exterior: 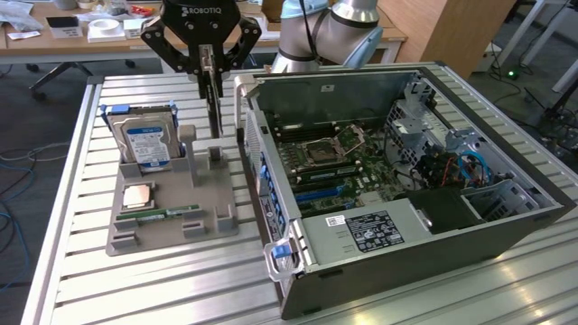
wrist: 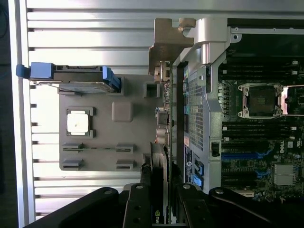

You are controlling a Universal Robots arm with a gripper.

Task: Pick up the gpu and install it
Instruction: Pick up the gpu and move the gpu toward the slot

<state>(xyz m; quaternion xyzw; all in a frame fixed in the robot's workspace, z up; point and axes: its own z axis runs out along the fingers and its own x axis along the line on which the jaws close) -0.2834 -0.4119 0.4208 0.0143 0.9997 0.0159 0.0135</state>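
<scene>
Over the ribbed metal table (exterior: 145, 284), my pincer (exterior: 210, 68) squeezes the gpu (exterior: 215, 108) tight, hanging it straight up over the grey holder (exterior: 172, 223) edge beside the open computer case (exterior: 470, 237), I think to suit a slot.

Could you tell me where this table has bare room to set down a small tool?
Bare slats of the table lie below the grey holder in the exterior view. A narrower strip runs past the holder on the exterior view's left. It is crowded between holder and computer case, where the gripper holds the gpu.
</scene>
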